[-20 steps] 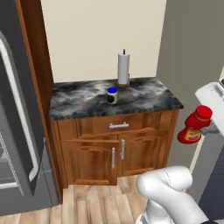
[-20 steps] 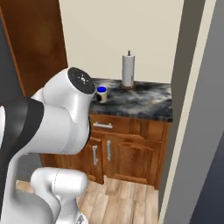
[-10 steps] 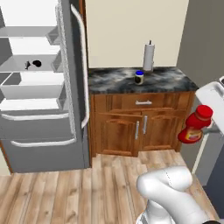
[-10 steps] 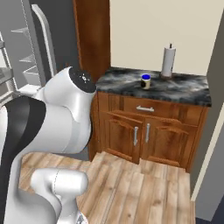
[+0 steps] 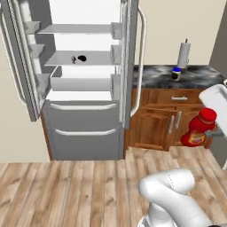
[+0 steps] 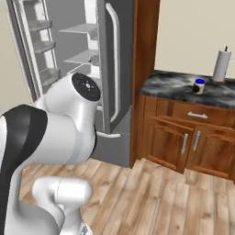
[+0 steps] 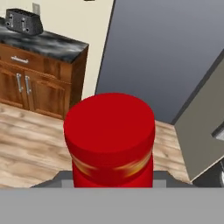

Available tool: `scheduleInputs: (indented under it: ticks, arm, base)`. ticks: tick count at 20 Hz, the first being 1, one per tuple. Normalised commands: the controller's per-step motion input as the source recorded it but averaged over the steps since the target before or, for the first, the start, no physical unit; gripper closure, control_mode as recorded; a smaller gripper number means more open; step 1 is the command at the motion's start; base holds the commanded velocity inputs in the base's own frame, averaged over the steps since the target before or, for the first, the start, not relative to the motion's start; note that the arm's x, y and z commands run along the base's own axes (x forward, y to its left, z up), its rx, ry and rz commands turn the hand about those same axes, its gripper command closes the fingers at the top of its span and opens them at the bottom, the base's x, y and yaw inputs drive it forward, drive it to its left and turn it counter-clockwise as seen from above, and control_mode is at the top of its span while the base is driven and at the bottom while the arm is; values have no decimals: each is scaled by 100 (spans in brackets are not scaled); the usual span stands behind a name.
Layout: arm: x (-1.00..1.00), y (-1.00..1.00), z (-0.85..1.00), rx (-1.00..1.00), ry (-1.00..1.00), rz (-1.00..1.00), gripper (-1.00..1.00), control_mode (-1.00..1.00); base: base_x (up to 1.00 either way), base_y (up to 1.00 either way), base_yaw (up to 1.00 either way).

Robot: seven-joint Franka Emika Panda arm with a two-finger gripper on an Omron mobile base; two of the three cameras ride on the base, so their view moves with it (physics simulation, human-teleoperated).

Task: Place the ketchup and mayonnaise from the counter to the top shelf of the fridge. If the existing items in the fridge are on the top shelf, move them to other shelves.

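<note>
Ketchup (image 5: 200,129) sat clenched in the gripper (image 5: 212,133), its jaws around the rigid, light, probably slick bottle's body; mayonnaise (image 5: 176,73) waited nearer the counter's (image 5: 155,75) front edge.

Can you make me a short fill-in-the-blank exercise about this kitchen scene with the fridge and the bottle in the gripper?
1. The gripper is shut on a ketchup bottle whose cap is ____.
2. The fridge doors stand ____.
3. The mayonnaise jar with the blue lid stands on the ____.
4. Behind that jar stands a roll of paper ____.

Missing words: red; open; counter; towels
</note>
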Motion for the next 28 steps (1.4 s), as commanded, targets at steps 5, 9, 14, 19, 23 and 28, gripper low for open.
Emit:
scheduleInputs:
  ticks: [5, 9, 14, 19, 23, 28]
  arm:
    - [0, 0, 0, 0, 0, 0, 100, 100]
    - [0, 0, 0, 0, 0, 0, 100, 100]
    - [0, 0, 0, 0, 0, 0, 100, 100]
    - [0, 0, 0, 0, 0, 0, 100, 100]
    - [0, 0, 0, 0, 0, 0, 100, 100]
    - [0, 0, 0, 0, 0, 0, 100, 100]
  base:
    - [45, 100, -1]
    - [56, 100, -13]
    - [90, 100, -36]
    - [100, 90, -43]
    - [100, 70, -31]
    - [62, -35, -4]
